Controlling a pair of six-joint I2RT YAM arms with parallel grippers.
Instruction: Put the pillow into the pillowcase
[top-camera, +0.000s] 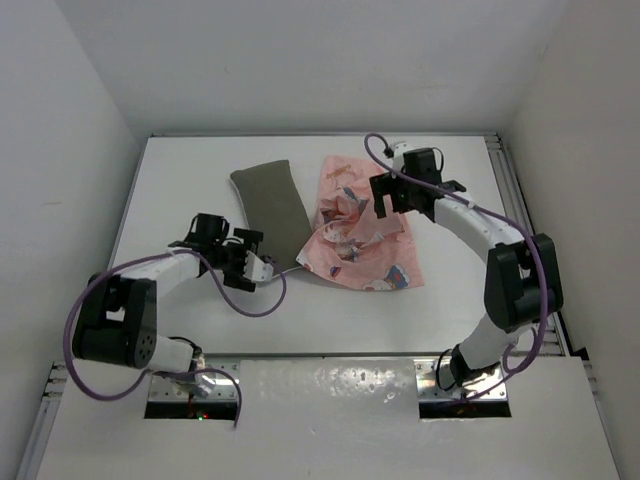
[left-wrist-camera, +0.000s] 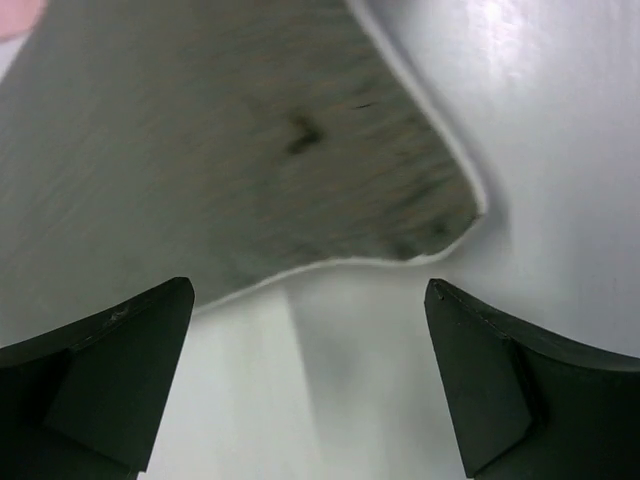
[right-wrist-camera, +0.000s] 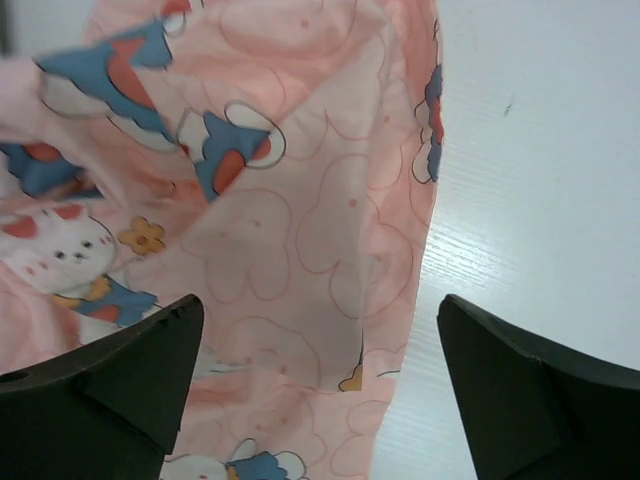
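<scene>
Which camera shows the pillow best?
The top external view: the whole pillow lies flat beside the pillowcase. The left wrist view shows only one blurred corner beyond its open fingers; the right wrist view shows no pillow, only the pillowcase.

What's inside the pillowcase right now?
Nothing can be seen inside: the pillowcase lies crumpled, and its own folds hide the interior. The pillow lies outside, just to its left.

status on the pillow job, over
Left gripper open at near end of pillow. Right gripper open over pillowcase. Pillow outside; pillowcase crumpled.
</scene>
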